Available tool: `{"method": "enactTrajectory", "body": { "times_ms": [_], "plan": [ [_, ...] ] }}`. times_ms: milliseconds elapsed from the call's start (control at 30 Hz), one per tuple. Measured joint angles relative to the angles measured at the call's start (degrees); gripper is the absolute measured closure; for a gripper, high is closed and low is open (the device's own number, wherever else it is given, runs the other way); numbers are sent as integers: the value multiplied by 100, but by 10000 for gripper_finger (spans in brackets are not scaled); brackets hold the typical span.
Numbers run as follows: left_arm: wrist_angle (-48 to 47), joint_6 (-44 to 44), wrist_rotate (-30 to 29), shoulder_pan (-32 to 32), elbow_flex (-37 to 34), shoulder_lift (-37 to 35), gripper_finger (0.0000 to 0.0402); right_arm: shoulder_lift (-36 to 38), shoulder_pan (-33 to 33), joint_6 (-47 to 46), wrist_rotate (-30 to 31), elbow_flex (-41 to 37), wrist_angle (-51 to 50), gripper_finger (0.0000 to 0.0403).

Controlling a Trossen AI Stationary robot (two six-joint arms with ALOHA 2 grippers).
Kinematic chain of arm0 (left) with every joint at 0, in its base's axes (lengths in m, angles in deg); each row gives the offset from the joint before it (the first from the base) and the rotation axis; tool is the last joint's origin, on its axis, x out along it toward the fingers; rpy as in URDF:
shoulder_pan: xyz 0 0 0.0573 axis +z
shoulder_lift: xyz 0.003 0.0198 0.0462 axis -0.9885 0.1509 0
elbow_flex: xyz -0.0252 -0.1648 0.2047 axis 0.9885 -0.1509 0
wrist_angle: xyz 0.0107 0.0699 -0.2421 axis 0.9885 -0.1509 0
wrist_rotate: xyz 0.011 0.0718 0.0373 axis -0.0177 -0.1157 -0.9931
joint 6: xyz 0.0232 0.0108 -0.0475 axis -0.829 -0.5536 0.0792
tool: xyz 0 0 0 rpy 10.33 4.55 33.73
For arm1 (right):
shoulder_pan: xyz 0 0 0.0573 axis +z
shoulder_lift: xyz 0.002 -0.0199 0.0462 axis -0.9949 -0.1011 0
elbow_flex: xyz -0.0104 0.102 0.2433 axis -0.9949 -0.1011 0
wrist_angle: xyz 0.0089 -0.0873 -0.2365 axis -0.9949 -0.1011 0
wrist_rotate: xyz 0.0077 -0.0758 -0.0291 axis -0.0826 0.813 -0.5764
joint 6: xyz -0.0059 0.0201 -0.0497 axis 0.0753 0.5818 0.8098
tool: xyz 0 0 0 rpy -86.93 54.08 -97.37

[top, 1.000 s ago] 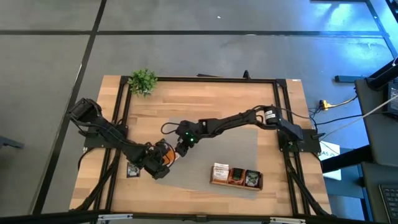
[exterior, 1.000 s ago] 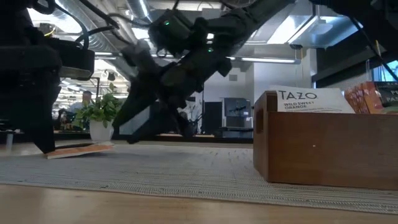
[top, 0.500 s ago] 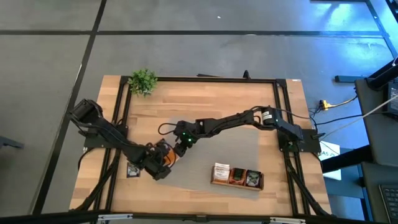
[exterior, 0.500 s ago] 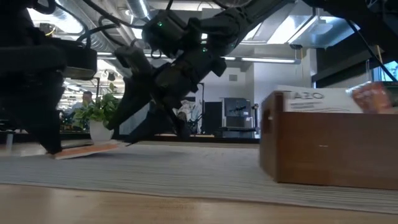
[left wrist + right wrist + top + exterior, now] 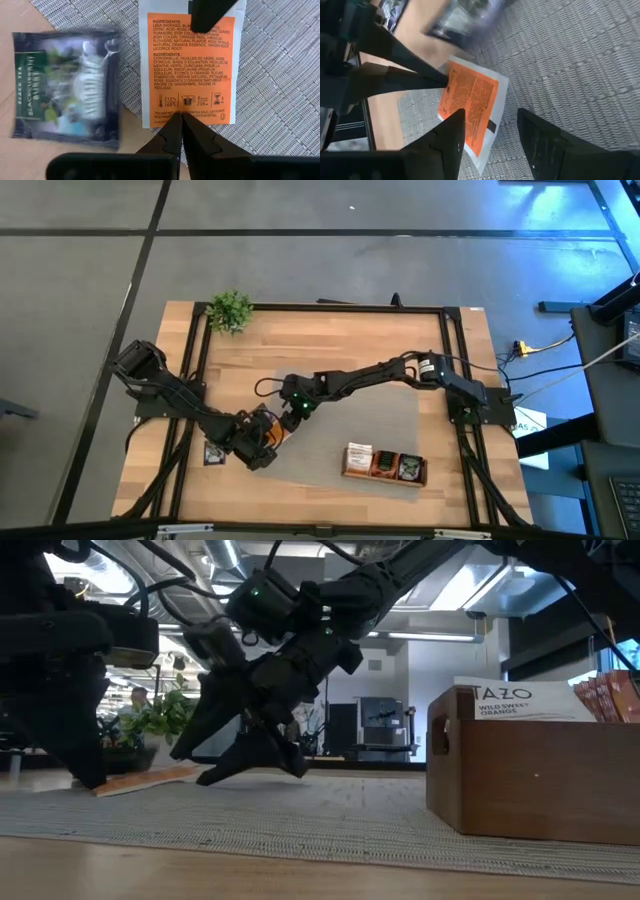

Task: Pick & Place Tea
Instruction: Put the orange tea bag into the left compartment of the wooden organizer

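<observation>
An orange tea sachet (image 5: 190,70) lies printed side up on the grey mat (image 5: 380,415), near the mat's left edge. My left gripper (image 5: 181,117) is shut, with its tips on one edge of the sachet. My right gripper (image 5: 492,135) hangs open over the opposite edge, one finger (image 5: 210,15) covering that edge. I cannot tell whether that finger touches the sachet. In the low view the sachet (image 5: 145,780) slants slightly. A black tea sachet (image 5: 65,90) lies flat on the wood beside the mat. My left gripper presses its shut fingertips down on the orange sachet's printed face, just inside one short edge (image 5: 172,112). The fingers come steeply from above, slanting in from the table's left. That end of the sachet stays down on the mat.
A long wooden tray (image 5: 384,464) with upright sachets stands on the mat near the front right, and it is large in the low view (image 5: 530,780). A small potted plant (image 5: 229,310) sits at the far left corner. Black frame rails run along the table's sides.
My right gripper has sunk a little toward the mat and the orange sachet, tipping and rolling slightly, with its fingers staying open. The wooden tray has shifted slightly toward the table's right edge.
</observation>
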Motion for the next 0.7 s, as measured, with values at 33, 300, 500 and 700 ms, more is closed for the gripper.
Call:
{"method": "enactTrajectory", "body": {
  "times_ms": [33, 300, 500, 700],
  "plan": [
    [0, 2, -5, 0, -2, 0, 389, -6, 1, -9, -44, -1, 29, 221],
    [-19, -2, 6, 0, -2, 6, 393, -24, 23, -10, -161, -3, 58, 268],
    [-24, -44, 11, 0, -8, 9, 389, -31, 31, 11, -172, -10, 86, 325],
    [-29, -56, 12, 0, -9, 11, 392, -18, 28, 191, -170, -10, 108, 366]
  ]
}}
